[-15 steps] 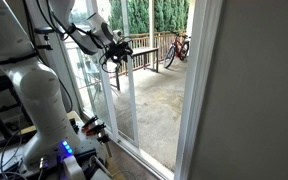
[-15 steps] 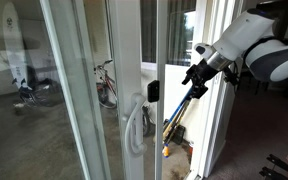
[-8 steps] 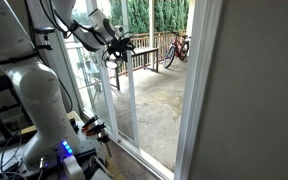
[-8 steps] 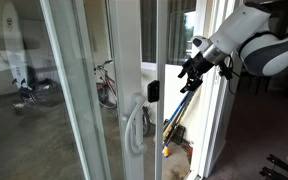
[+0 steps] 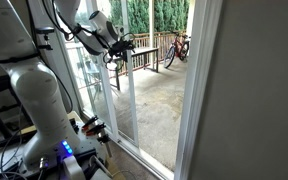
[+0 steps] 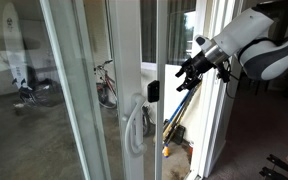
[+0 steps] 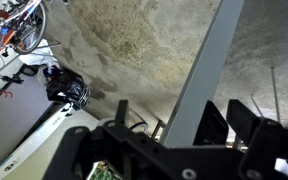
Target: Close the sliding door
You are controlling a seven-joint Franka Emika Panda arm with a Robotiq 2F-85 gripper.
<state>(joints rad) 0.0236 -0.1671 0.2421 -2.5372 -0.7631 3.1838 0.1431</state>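
Note:
The sliding door [image 5: 130, 100] is a tall glass panel with a slim white edge stile and stands partly open. It also shows in an exterior view [image 6: 151, 50], with a white handle [image 6: 134, 125]. My gripper [image 5: 120, 47] is high up at the door's edge stile, and from outside it appears just beside that stile [image 6: 189, 73]. In the wrist view the stile [image 7: 209, 60] runs diagonally between my two black fingers [image 7: 169, 125]. The fingers are apart, with a gap on one side of the stile. Contact cannot be told.
The wide white jamb [image 5: 191, 100] stands across the opening, with the concrete patio [image 5: 159, 100] between. A bicycle [image 5: 177, 48] leans by a wooden railing [image 5: 149, 50] outside. The robot's base and cables [image 5: 84, 130] are on a raised stand. Long-handled tools [image 6: 174, 120] lean outside.
My gripper has moved slightly up and closer to the door's edge stile. The door itself has not visibly moved.

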